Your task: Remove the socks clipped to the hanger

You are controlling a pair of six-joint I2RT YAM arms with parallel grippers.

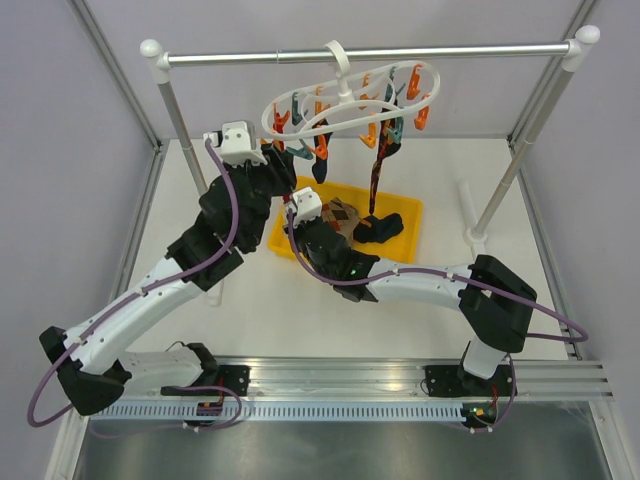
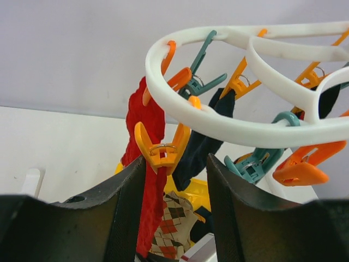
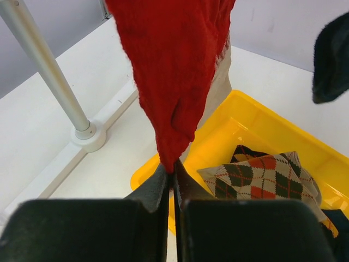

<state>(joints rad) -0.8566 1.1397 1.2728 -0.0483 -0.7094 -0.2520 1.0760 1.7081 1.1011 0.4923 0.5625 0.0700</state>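
White plastic hanger on silver rail, red sock clipped to it.
Yellow tray below holds an argyle sock; right gripper pinches the red sock's tip; left gripper, jaws apart, straddles an orange peg.

**Illumination and Image Quality**

Lighting is bright, even and diffuse. The source is out of frame, probably overhead. Shadows on the white table are faint, with no glare.

In the left wrist view, the left gripper fingers render dark and soft, while the hanger is crisp.

In the right wrist view, the red sock is saturated and its weave slightly blurred.
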